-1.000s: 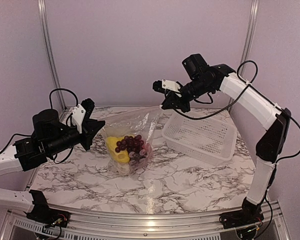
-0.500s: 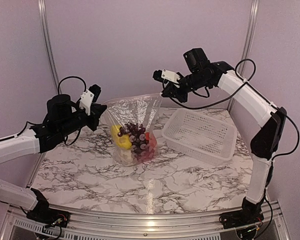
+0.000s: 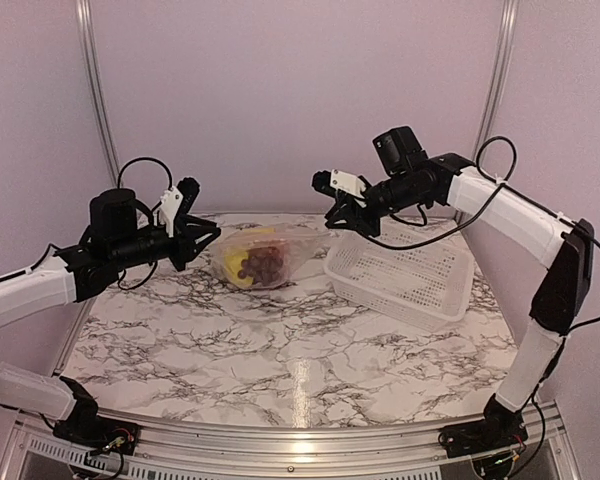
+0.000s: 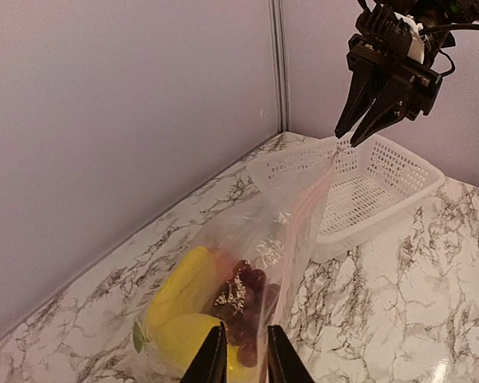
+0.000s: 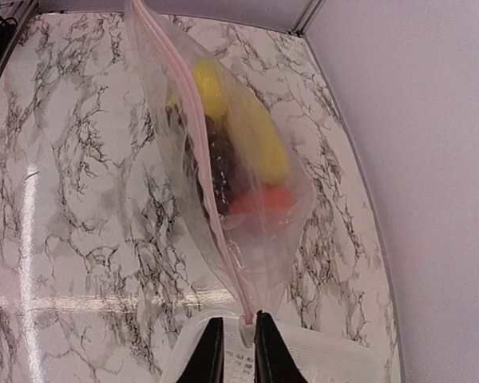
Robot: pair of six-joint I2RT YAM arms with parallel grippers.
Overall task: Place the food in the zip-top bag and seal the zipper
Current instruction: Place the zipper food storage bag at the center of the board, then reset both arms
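The clear zip-top bag [image 3: 258, 258] hangs stretched between my two grippers over the back of the table. The food shows through it: yellow pieces [image 4: 182, 297], a dark purple grape bunch [image 4: 247, 297] and a red piece [image 5: 259, 199]. My left gripper [image 3: 206, 240] is opening at the bag's left edge [image 4: 255, 263]. My right gripper [image 3: 332, 222] is opening at the bag's other corner, at the end of the pinkish zipper strip [image 5: 195, 136]. The right gripper's fingers [image 5: 265, 351] are parting around the end of that strip. The bag [image 5: 247, 152] sags under the food.
The white perforated basket [image 3: 400, 275] stands empty at the right rear, just below my right gripper [image 4: 358, 128]; its rim also shows in the right wrist view [image 5: 319, 363]. The marble tabletop [image 3: 300, 350] spreads in front. The purple walls stand close behind.
Both grippers have come down with the bag. It hung tall and upright half a second ago; now it is lower and stretched sideways, food sagging near the back of the table.
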